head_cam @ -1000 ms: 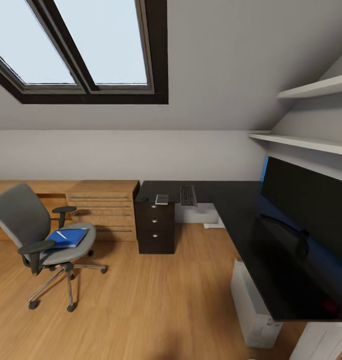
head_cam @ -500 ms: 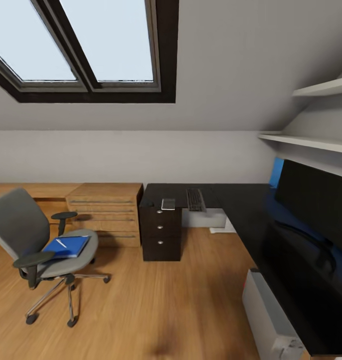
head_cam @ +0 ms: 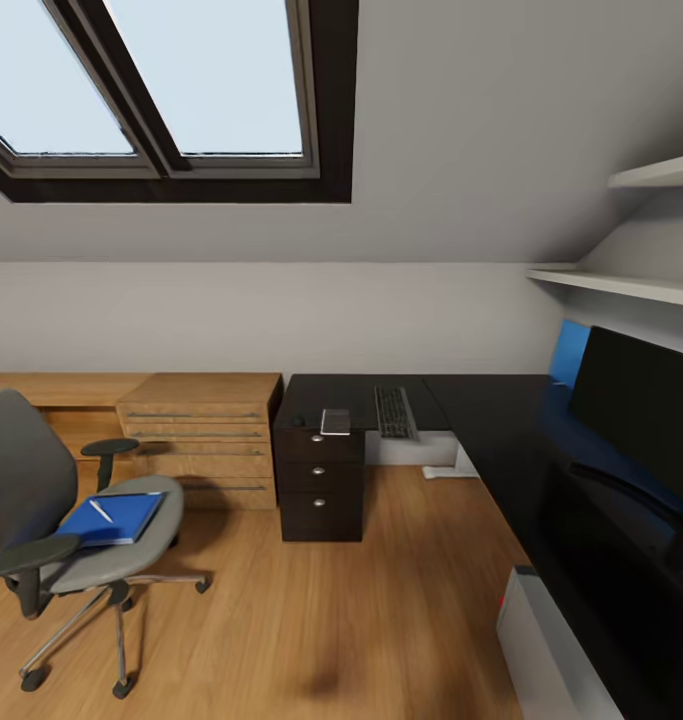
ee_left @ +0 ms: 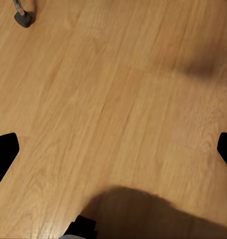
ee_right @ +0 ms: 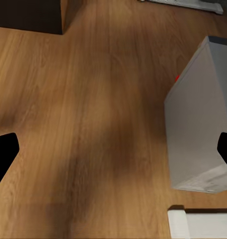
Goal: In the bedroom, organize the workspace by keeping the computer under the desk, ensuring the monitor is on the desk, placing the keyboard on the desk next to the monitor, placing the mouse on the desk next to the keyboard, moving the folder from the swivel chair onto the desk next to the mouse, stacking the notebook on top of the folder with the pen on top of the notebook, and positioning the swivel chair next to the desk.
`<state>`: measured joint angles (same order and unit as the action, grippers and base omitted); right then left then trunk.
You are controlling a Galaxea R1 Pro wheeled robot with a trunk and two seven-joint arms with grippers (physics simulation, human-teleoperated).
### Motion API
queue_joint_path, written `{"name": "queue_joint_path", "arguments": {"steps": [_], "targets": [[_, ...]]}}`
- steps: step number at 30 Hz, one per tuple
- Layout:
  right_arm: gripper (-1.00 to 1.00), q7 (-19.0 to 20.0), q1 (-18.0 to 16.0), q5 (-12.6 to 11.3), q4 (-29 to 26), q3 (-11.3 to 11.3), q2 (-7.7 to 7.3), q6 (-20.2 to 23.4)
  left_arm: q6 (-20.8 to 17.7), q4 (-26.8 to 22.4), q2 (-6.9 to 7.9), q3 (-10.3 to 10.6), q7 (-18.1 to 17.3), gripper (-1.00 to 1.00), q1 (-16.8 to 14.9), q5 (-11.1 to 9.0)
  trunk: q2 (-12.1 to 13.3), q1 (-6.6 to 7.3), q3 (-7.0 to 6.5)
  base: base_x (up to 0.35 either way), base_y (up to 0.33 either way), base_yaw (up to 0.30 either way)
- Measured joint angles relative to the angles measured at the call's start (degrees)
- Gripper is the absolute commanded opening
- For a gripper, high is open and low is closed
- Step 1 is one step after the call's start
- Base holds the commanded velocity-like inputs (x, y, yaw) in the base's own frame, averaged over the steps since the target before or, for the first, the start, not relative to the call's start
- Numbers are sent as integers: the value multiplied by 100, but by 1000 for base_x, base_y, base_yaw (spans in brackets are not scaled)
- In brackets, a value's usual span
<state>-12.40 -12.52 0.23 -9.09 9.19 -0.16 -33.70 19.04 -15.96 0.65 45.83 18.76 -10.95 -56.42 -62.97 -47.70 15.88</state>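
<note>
Stretching across the middle of the room, the wood-plank floor (head_cam: 311, 610) lies open between the swivel chair (head_cam: 51, 520) at the left and the dark L-shaped surface (head_cam: 501, 440) at the right. The grey chair carries a blue folder (head_cam: 111, 518) on its seat with a pen (head_cam: 100, 510) lying on top; a notebook cannot be made out. Near the surface's far corner lie a black keyboard (head_cam: 394, 411) and, just beside it, a small pale flat item (head_cam: 335, 421) above a dark drawer unit (head_cam: 321, 485). The black monitor (head_cam: 641, 410) stands along the right edge. Under that edge stands the grey computer tower (ee_right: 200, 129), a smooth box with a small red mark; no writing is legible. A light wooden drawer chest (head_cam: 201, 440) sits against the wall. Both wrist views look down on the floor: the left hand (ee_left: 113, 152) and the right hand (ee_right: 113, 154) are spread wide, holding nothing.
</note>
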Motion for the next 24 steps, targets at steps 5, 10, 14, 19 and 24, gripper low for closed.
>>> {"name": "queue_joint_path", "arguments": {"steps": [5,10,14,19,24], "targets": [[100,0,0,5,2,5,0,0,3,0,0,0,0,100,-1,0,0,0,0,332,0,0],[100,0,0,8,9,9,0,0,5,0,0,0,0,100,-2,0,0,0,0,332,0,0],[100,0,0,8,9,4,0,0,6,0,0,0,0,100,0,0,0,0,0,332,0,0],[100,0,0,8,9,1,0,0,5,0,0,0,-6,100,0,0,0,0,0,332,0,0],[100,0,0,8,9,2,0,0,7,0,0,0,-8,100,-1,0,0,0,0,332,0,0]]}}
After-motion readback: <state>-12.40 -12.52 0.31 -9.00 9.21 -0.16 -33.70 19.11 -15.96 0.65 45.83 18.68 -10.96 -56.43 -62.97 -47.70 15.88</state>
